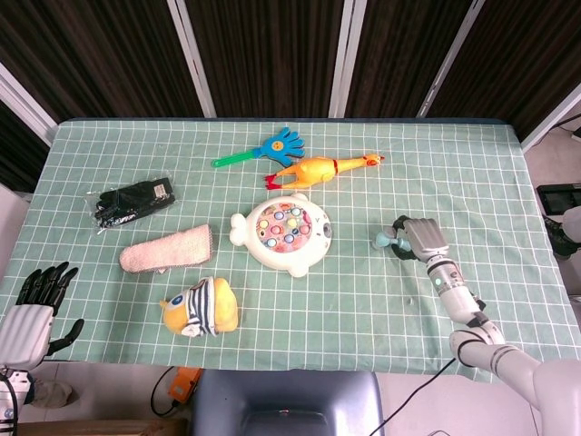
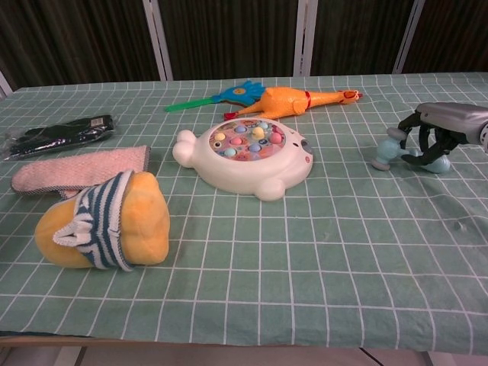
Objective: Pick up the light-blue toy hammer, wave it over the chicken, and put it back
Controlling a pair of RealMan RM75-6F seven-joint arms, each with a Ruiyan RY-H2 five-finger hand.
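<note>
Two robot hands show: the right robot hand (image 2: 431, 137), at the right edge of the chest view, curls its fingers (image 2: 418, 131) around the light-blue toy hammer (image 2: 390, 149), which lies on the worktop (image 2: 320, 252). Lower left in the head view, the left robot hand (image 1: 36, 309) hangs empty with fingers spread. Upper centre lies the rubber chicken (image 1: 318, 170).

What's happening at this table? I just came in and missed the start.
The robot's right hand is over the light-blue toy hammer at the right side of the table, fingers curled around its handle. The hammer looks to be resting on the green checked cloth, not lifted yet. The rubber chicken it is meant to be waved over lies untouched near the far edge. The left hand hangs idle off the near left corner, fingers apart.
</note>
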